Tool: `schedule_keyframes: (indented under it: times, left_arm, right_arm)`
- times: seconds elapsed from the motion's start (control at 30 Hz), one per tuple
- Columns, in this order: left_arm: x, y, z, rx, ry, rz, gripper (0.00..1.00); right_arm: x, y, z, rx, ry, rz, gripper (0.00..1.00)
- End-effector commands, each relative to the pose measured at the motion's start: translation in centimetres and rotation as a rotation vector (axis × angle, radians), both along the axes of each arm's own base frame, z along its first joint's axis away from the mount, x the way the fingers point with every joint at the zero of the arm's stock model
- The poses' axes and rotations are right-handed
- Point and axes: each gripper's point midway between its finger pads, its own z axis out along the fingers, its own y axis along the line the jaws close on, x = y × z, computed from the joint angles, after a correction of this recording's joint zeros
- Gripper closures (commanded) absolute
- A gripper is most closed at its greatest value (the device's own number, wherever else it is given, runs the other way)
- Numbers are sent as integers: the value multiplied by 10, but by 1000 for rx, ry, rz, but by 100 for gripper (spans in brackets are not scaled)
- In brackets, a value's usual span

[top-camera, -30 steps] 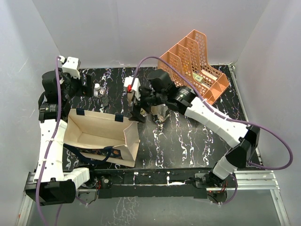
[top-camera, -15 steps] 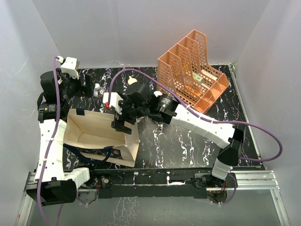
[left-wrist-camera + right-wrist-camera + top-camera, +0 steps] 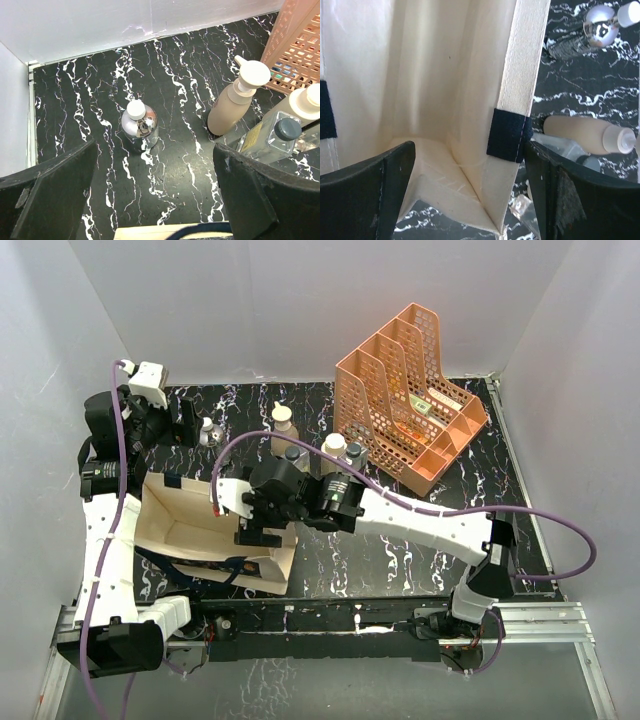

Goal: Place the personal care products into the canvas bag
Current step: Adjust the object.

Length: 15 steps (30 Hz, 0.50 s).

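1. Bag: it stood upright at the front left of the table, mouth facing up. The long axis of the mouth ran left to right, with the right end slightly nearer the arm bases. The printed side faced the near edge.
2. Right gripper: it hung over the bag's right end, fingers spread wide and holding nothing. In its wrist view I saw the back wall, with a navy handle patch, running between the two fingers. I could not tell whether they touched it.
3. Left gripper: it was spread wide and empty, above the table just behind the bag's far left corner.
4. Silver bottle: squat and upright with its white cap up, it lay ahead of the left gripper and apart from both fingers.
5. Tan bottle: it stood upright behind the bag, long axis vertical and cream cap on top.
6. Cream bottle, glass bottle and other glass bottle: all three stood upright with caps up, clustered near the tan bottle between the bag and the organizer.
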Motion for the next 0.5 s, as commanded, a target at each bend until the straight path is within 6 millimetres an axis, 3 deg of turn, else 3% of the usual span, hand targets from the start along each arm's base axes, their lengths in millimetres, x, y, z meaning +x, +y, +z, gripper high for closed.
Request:
schedule_keyframes:
  times: [0.0, 0.2, 0.47]
  left_arm:
    - [-4, -1, 9, -3, -41, -17, 3]
    - [-3, 1, 7, 7, -35, -17, 3]
    - [0, 3, 3, 43, -17, -28, 3]
  right_arm:
    - [17, -32, 28, 3, -133, -76, 7]
    - [21, -58, 22, -43, -185, -94, 7]
    - [38, -103, 45, -23, -194, -136, 7]
